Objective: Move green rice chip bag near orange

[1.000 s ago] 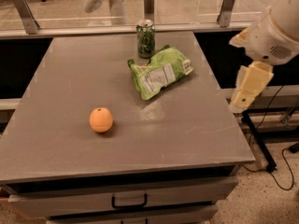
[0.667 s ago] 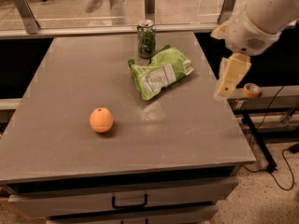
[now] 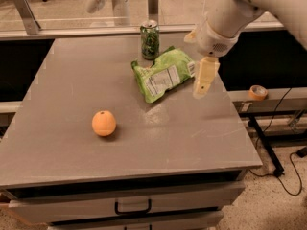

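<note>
Flat grey tabletop (image 3: 67, 80): I see bare surface between the crinkled light-green rice chip bag (image 3: 165, 73) with its white label panel, lying just right of centre toward the back, and the small round orange fruit (image 3: 104, 123), left of centre and well apart from it. A dark green patterned drink can (image 3: 149, 39) stands upright just behind the bag. The cream two-finger gripper (image 3: 199, 92) hangs just beside the bag's right end, near the table's right edge; it is wide open. A small orange tape roll (image 3: 258, 92) sits off the table. The arm is cut off upper right.
</note>
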